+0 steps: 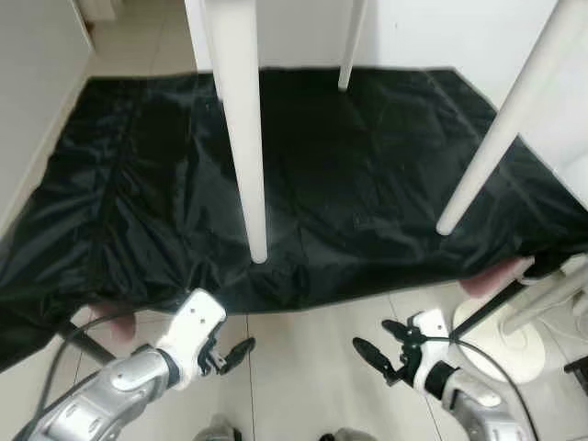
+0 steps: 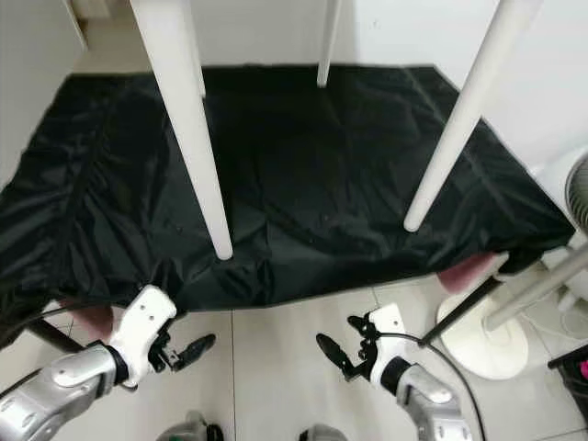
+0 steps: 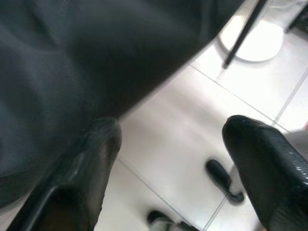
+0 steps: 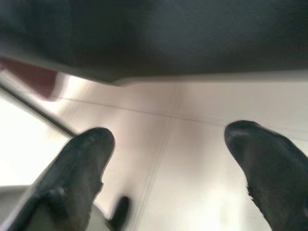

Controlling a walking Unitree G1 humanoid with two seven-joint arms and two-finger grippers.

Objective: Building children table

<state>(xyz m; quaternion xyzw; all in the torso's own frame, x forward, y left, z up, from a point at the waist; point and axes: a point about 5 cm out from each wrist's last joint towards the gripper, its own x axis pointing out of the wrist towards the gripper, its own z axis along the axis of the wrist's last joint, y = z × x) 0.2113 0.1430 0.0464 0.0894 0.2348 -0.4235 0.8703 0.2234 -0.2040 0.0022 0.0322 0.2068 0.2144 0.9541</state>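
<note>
**Both grippers high over the tiles, table legs up on the black sheet**

Nearest in the left eye view, the left gripper hangs high over the white tiled floor, its jaws' spread not readable from this angle. Opposite it on the right, the right gripper points inward toward the left one, holding nothing. Just beyond both lies the near edge of a wrinkled black sheet spread over a table. White table legs stick up from the sheet: one thick leg near the middle-left, a slanting one on the right, a thinner one at the far side. On the near right stands a round white base with a dark rod leaning across it, close beside the right arm.

From the right eye view, the same white legs stand between the grippers and the far wall.

Seen from the left wrist, two black fingers stand wide apart with bare tile between them; the sheet hangs close above, and the round base lies well beyond.

Seen from the right wrist, the fingers are also spread wide over tile, empty, with the dark sheet edge just ahead.
</note>
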